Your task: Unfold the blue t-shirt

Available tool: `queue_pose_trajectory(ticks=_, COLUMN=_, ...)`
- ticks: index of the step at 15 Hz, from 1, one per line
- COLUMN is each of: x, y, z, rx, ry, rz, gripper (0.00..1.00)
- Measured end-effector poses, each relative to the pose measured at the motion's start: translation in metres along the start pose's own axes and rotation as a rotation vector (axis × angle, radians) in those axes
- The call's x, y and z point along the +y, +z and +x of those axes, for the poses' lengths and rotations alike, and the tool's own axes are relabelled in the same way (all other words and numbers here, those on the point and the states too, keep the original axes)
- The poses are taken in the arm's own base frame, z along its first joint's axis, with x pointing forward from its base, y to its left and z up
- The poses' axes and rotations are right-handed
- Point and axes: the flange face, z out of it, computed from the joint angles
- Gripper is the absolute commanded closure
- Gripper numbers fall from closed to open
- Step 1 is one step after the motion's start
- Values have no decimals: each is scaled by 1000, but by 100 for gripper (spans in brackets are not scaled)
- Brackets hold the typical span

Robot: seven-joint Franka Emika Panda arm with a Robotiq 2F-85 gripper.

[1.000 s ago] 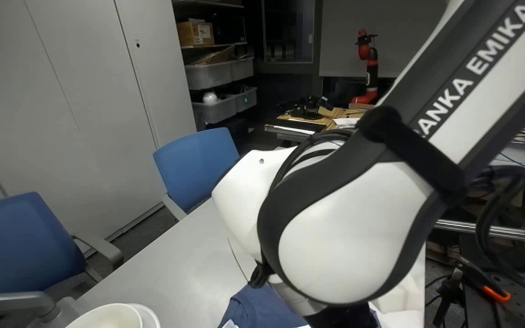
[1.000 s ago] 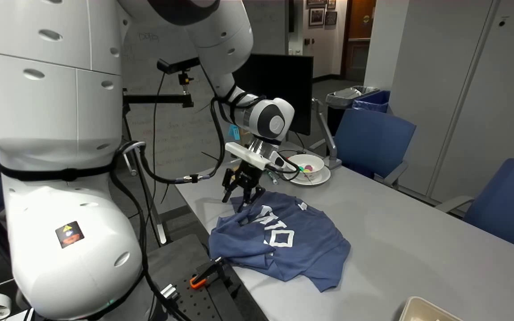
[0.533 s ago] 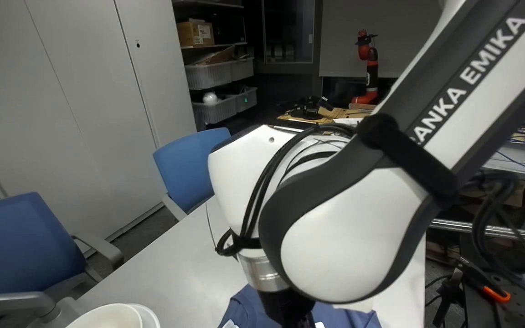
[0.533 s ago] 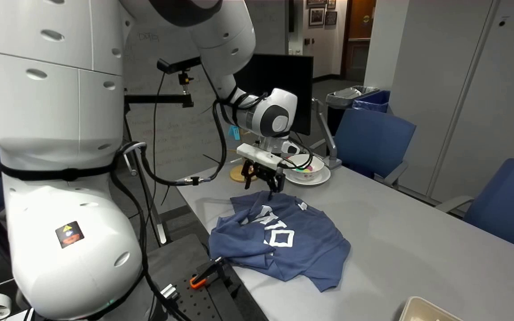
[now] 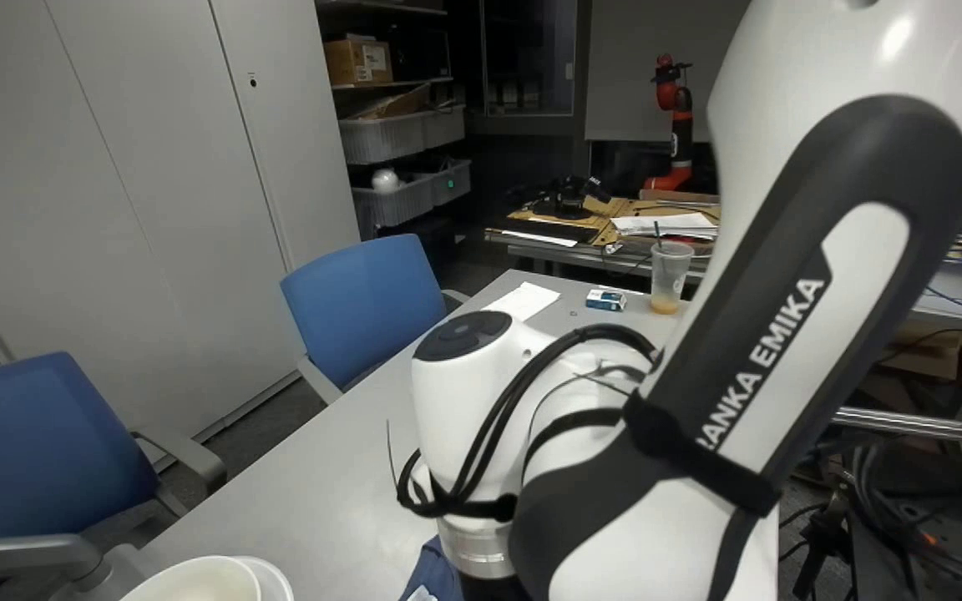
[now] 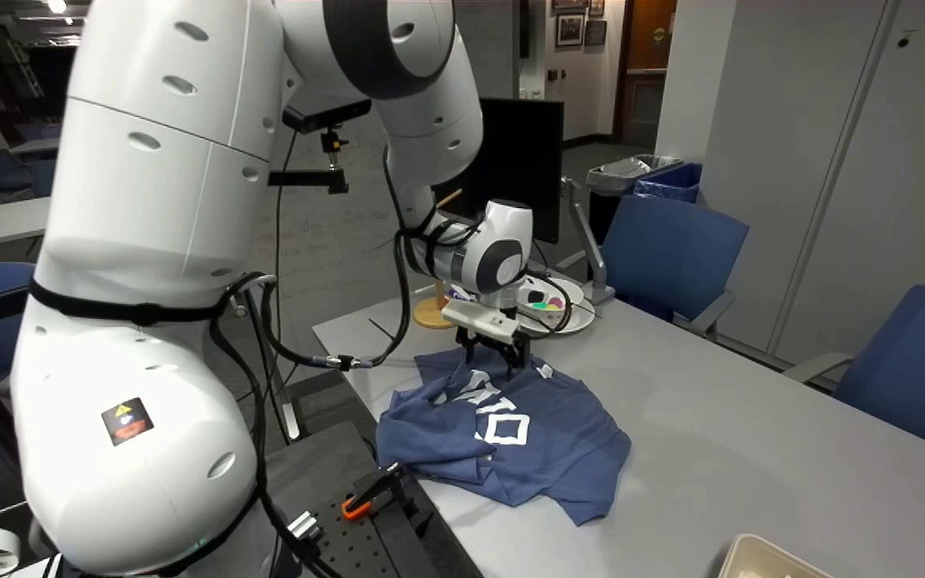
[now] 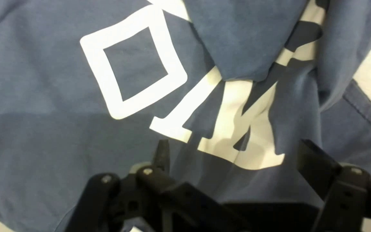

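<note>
The blue t-shirt [image 6: 559, 457] lies rumpled on the table, with white letters and a white square outline on it. A folded-over flap [image 7: 240, 35] covers part of the lettering in the wrist view, and creases run along the right side. My gripper [image 6: 489, 363] hovers low at the shirt's far part, near the letters. Its jaws stand wide apart in the wrist view, where the gripper [image 7: 233, 145] has only flat cloth beneath the gap and grips nothing. Whether the fingertips touch the cloth, I cannot tell. A small corner of the t-shirt [image 5: 431, 572] shows in an exterior view.
Beyond the gripper, a bowl [image 6: 563, 293] on a plate holds colourful items, beside a round wooden base [image 6: 430, 313] and a monitor [image 6: 511, 160]. A beige container [image 6: 768, 558] sits at the near edge. A plastic cup [image 5: 670, 280] and small box [image 5: 606, 300] stand on the table.
From the shirt's far left edge, my gripper has shifted right and come down over the cloth near the letters. The shirt lies as before.
</note>
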Motion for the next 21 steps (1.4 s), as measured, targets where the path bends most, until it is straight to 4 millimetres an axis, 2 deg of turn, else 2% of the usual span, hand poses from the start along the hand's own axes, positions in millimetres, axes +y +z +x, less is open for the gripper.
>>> queue_pose_trajectory(ticks=4, x=21, y=28, z=15, rx=52, ry=30, rz=-43, gripper=0)
queue_pose_trajectory(ticks=10, x=49, y=47, z=42, rx=89, ry=86, rz=-95, gripper=0)
queue_pose_trajectory(ticks=14, x=65, y=63, z=52, rx=89, ry=139, rz=-109, gripper=0)
queue_pose_trajectory(ticks=18, x=76, y=66, z=61, rx=94, ry=189, rz=-114, gripper=0)
queue_pose_trajectory(ticks=21, x=95, y=62, z=70, rx=103, ry=228, rz=-124, gripper=0)
